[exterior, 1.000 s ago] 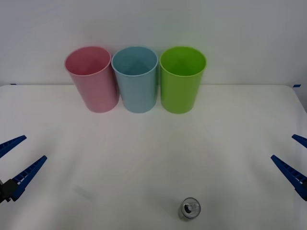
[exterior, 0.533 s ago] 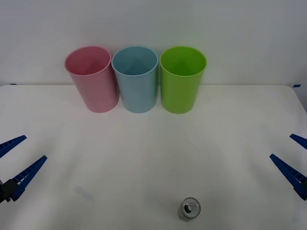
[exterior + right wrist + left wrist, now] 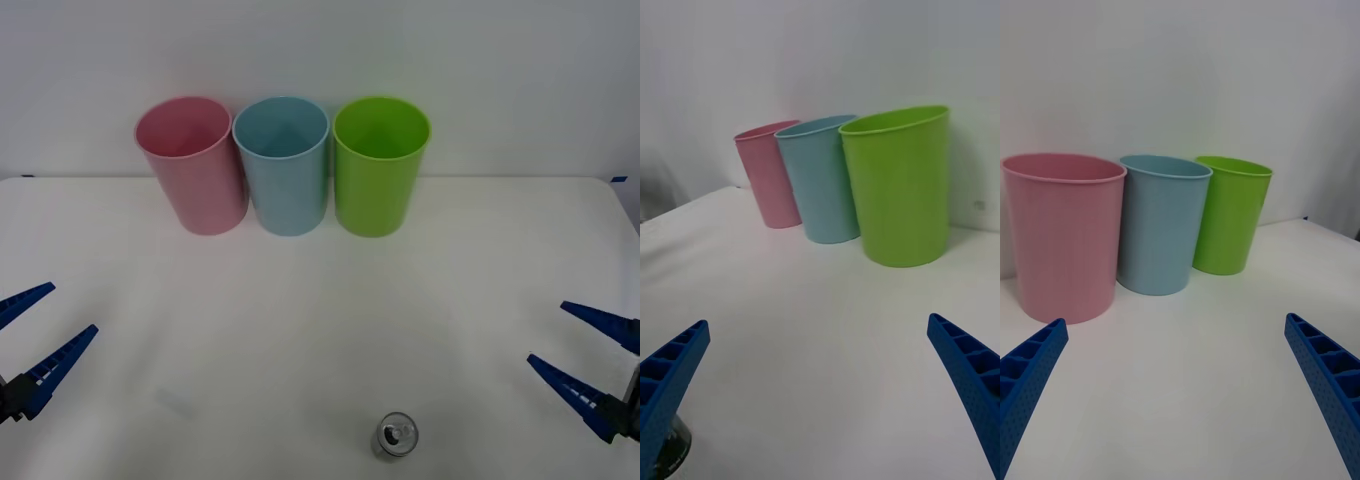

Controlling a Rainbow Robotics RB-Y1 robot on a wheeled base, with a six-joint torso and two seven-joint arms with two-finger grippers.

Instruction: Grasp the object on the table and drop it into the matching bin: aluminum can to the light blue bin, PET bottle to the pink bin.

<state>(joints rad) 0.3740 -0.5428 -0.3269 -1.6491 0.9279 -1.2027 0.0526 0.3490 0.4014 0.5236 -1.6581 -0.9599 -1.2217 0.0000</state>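
Near the desk's (image 3: 300, 330) front edge stood the aluminum can (image 3: 396, 436); my right gripper (image 3: 585, 355), jaws wide, should straddle it squarely before closing.

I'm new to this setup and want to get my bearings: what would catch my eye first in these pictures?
Three tall bins in a row at the table's far edge: the pink bin on the left, the light blue bin in the middle, a lime green bin on the right. Near the front edge stands a small aluminum can. The open left gripper and right gripper hover at the sides.
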